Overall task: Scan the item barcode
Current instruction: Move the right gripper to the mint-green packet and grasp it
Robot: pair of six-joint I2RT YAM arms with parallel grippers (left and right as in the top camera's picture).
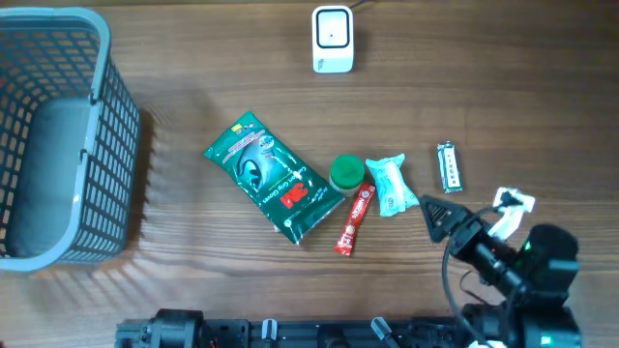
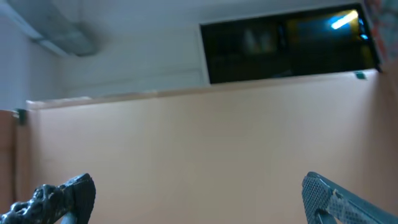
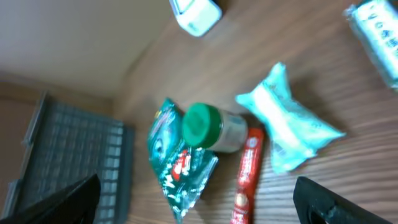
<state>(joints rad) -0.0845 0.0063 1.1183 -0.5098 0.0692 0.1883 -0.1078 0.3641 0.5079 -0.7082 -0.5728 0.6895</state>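
A white barcode scanner (image 1: 332, 39) stands at the table's far edge, and its base shows in the right wrist view (image 3: 196, 15). Several items lie mid-table: a green packet (image 1: 274, 188), a green-capped bottle (image 1: 347, 174), a red stick pack (image 1: 355, 220), a teal pouch (image 1: 394, 184) and a small silver pack (image 1: 449, 166). My right gripper (image 1: 435, 215) hovers open just right of the teal pouch and holds nothing. From its wrist the green cap (image 3: 201, 124), red stick (image 3: 247, 171) and teal pouch (image 3: 289, 121) lie ahead of the gripper (image 3: 196, 205). My left gripper (image 2: 199, 199) is open and empty, facing a beige wall.
A grey mesh basket (image 1: 102, 145) stands at the left edge of the table, also seen from the right wrist (image 3: 74, 152). The arm bases sit along the near edge (image 1: 290, 333). The right arm's body (image 1: 527, 271) fills the lower right corner.
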